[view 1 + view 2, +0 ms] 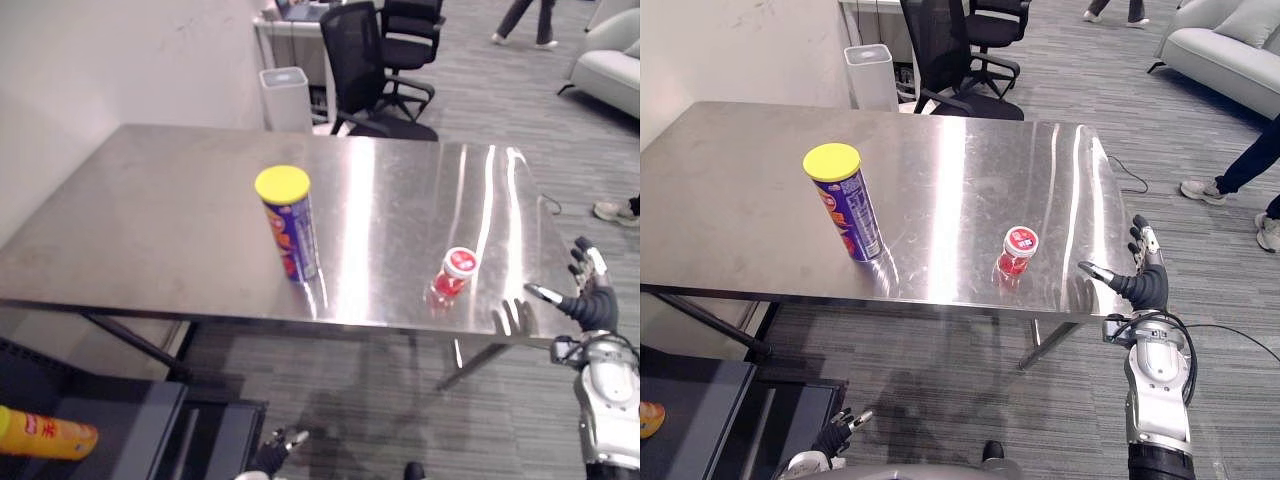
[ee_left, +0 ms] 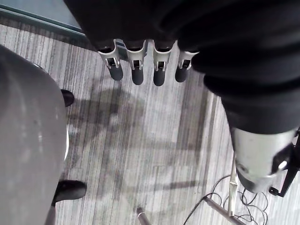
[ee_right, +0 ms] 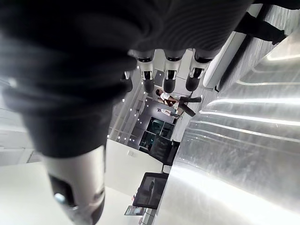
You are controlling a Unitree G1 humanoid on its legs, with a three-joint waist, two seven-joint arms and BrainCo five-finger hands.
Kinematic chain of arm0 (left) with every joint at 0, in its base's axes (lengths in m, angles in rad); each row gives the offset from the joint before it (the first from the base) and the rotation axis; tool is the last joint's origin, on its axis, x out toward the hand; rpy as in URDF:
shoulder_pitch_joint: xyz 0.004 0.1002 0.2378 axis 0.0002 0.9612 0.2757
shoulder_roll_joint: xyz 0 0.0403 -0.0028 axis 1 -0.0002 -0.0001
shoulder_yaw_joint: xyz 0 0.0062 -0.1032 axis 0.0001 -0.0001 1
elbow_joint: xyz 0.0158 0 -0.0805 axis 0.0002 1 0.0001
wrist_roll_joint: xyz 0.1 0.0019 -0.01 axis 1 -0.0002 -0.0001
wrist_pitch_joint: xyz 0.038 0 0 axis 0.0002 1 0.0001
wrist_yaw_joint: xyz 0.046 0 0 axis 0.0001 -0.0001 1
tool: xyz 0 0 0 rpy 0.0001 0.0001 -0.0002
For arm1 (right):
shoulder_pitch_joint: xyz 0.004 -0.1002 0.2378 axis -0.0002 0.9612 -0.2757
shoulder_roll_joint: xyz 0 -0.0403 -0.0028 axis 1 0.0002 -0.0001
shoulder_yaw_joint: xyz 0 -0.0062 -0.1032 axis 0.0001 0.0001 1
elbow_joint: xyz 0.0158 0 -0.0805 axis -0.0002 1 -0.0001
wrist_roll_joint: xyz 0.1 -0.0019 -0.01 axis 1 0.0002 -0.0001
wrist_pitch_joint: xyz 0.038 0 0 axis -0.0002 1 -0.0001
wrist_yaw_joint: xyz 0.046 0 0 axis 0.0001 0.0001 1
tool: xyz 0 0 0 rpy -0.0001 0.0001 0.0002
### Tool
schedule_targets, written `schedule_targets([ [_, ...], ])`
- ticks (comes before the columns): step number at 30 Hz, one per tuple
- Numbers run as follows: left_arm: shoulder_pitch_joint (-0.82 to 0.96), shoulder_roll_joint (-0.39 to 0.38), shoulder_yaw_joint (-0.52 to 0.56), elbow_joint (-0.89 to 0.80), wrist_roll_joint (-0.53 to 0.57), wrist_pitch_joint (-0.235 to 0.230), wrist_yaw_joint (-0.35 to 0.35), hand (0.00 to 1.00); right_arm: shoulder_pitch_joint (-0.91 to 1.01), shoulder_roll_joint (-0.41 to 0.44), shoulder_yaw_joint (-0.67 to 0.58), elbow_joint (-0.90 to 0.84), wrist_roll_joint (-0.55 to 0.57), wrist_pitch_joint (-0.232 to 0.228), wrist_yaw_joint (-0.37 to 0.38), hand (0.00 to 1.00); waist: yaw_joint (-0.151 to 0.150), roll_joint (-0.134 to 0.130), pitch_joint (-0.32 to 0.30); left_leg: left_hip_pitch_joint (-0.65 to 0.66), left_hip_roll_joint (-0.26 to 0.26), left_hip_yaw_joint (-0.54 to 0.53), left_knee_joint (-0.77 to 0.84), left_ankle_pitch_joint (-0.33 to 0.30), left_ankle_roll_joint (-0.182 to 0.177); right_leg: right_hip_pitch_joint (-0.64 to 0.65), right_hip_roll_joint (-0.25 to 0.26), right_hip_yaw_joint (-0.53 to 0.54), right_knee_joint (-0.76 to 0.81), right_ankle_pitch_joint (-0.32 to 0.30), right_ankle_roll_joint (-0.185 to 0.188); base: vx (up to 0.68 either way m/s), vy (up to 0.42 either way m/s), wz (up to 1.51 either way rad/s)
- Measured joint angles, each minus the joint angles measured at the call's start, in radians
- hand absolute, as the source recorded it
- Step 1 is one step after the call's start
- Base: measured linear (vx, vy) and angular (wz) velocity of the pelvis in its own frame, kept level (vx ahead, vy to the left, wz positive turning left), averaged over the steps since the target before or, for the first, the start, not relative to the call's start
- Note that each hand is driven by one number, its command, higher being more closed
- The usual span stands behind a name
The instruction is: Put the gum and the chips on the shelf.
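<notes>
Nearest the viewer, the right hand (image 1: 1148,285) is shown raised just off the near right corner of the table (image 1: 970,170), with fingers straight and thumb spread; nothing is held. The left hand (image 1: 836,430) hangs low below the table's front edge, over the floor, and in its wrist view the fingers (image 2: 137,74) are extended and empty.

The gum (image 1: 1018,250), a small red tub with a red-and-white lid, stands upright on the table near the front edge, between the right hand and the chips (image 1: 845,205). The chips are a tall blue can with a yellow lid, upright and well apart from the gum on its left. The shelf (image 1: 110,415), a dark low unit, is seen at the left beside the table, and a yellow-orange can (image 1: 45,432) lies on its side there.

Neither item has yet been taken, so the step in hand is judged to be the approach to the gum, the nearer item to the right hand. The next move calls for the hand to be carried in over the table edge and closed around the tub. A careful wrap is advised, since a small tub may slide on polished steel.
</notes>
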Motion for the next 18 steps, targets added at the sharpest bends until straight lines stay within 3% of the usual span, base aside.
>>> schedule_targets([
  [5, 0.001, 0.010, 0.000, -0.026, -0.001, 0.000, -0.001, 0.00, -0.016, -0.065, 0.040, 0.000, 0.002, -0.003, 0.010, 0.00, 0.003, -0.008, 0.016, -0.015, 0.000, -0.004, 0.001, 0.000, 0.000, -0.012, 0.000, -0.003, 0.000, 0.001, 0.002, 0.01, 0.000, 0.02],
  [18, 0.001, 0.020, 0.002, -0.049, -0.049, -0.008, 0.000, 0.00, -0.053, -0.093, 0.120, 0.000, 0.001, -0.009, 0.034, 0.00, 0.010, -0.026, 0.047, -0.035, -0.012, -0.023, 0.001, 0.001, 0.002, -0.020, -0.013, -0.029, 0.000, 0.008, 0.011, 0.01, 0.006, 0.04],
])
